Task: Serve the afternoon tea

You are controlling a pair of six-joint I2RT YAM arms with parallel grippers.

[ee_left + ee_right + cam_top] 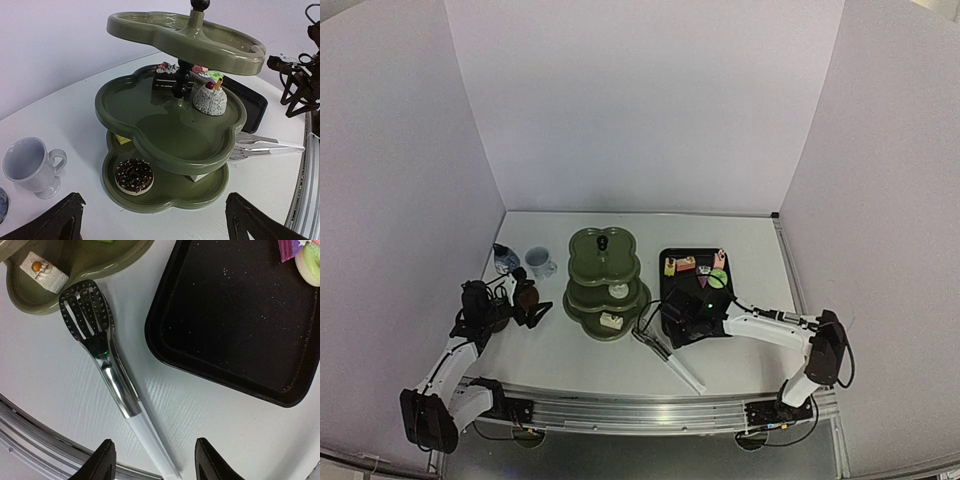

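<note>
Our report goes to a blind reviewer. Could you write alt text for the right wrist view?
Metal tongs lie on the white table, slotted head beside the green stand, which holds a white cake. A mostly bare black tray sits to the right; the open right gripper hovers over the tongs' handle.

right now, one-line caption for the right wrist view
Tongs lie on the table between the green stand and black tray, below the open right gripper

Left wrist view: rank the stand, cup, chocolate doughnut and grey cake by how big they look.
1. Stand, by far the largest.
2. Cup, though it is nearer the camera.
3. Chocolate doughnut and grey cake look alike, so they are not ranked.
</note>
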